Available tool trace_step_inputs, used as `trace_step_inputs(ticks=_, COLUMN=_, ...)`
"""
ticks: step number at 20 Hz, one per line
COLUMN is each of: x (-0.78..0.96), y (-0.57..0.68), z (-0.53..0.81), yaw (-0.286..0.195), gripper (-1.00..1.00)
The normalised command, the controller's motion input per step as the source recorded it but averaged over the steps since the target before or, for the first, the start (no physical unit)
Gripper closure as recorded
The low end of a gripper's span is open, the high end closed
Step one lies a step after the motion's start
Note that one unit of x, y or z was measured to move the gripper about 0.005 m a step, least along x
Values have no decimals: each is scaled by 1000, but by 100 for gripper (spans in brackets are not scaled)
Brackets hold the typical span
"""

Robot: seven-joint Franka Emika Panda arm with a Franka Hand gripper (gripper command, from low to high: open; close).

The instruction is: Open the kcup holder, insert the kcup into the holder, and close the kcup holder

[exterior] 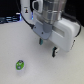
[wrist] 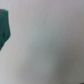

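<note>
Kcup (exterior: 20,64) alone on table (exterior: 55,70), arm (exterior: 50,22) apart

A pale table (exterior: 15,42) carries the green-lidded kcup (exterior: 19,64), lying near, toward the exterior view's left

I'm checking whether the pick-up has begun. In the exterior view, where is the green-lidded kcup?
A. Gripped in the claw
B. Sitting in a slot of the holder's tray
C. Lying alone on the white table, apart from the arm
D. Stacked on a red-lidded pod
C: the kcup lies by itself on the white table, toward the exterior view's lower left, clear of the claw above.
</note>
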Motion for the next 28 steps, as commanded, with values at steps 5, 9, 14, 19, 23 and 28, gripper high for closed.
trace_step_inputs(ticks=5, x=40, y=-663, z=32, yaw=-219, gripper=-100)
trace_step_inputs(ticks=9, x=26, y=-655, z=0, yaw=-221, gripper=-100)
trace_step_inputs(ticks=14, x=183, y=-565, z=0, yaw=-232, gripper=-100)
trace_step_inputs(ticks=19, x=262, y=-427, z=-49, yaw=-245, gripper=-100)
trace_step_inputs(ticks=23, x=426, y=-266, z=-34, yaw=-241, gripper=-100)
trace_step_inputs(ticks=28, x=570, y=-197, z=0, yaw=-237, gripper=-100)
